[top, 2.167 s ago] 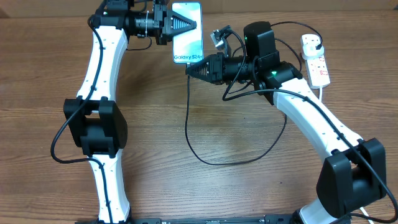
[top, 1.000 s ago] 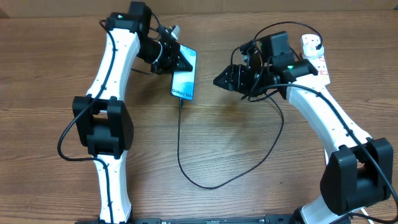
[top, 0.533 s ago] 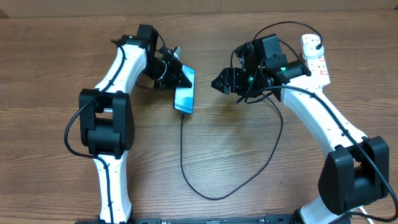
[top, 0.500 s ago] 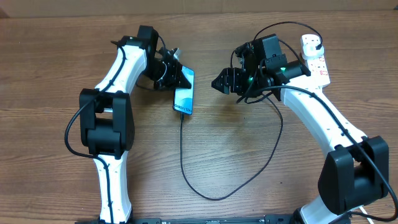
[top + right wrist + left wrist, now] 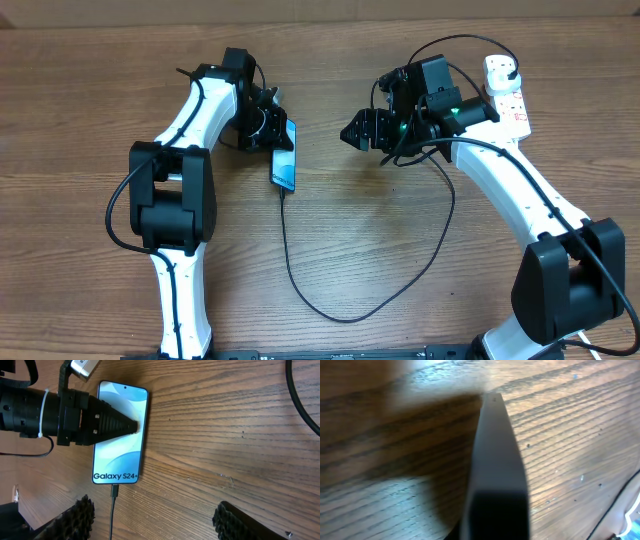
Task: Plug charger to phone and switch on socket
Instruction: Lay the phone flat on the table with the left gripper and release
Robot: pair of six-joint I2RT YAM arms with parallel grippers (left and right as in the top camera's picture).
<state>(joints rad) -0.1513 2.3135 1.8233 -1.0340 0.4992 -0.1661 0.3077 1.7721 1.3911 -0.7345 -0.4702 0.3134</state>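
Observation:
The phone [image 5: 285, 167] is held up on edge over the table, its lit "Galaxy S24+" screen [image 5: 120, 455] facing my right wrist camera. My left gripper [image 5: 276, 133] is shut on the phone's upper half, one black finger [image 5: 112, 426] lying across the screen. The left wrist view shows only the phone's dark edge [image 5: 496, 465]. The charger cable [image 5: 340, 316] is plugged into the phone's bottom [image 5: 114, 491] and loops across the table to the socket [image 5: 510, 100] at the far right. My right gripper [image 5: 349, 133] hangs open to the phone's right, its pads [image 5: 80, 515] empty.
The socket's thick white cord [image 5: 518, 150] runs down beside my right arm. The cable loop lies on the wooden table [image 5: 380, 240] between the two arms. The table's far edge [image 5: 340, 12] is well behind both grippers.
My left gripper has turned the phone more edge-on and shifted it slightly left and down, dragging the cable loop with it. The right gripper has opened much wider and moved down and to the right.

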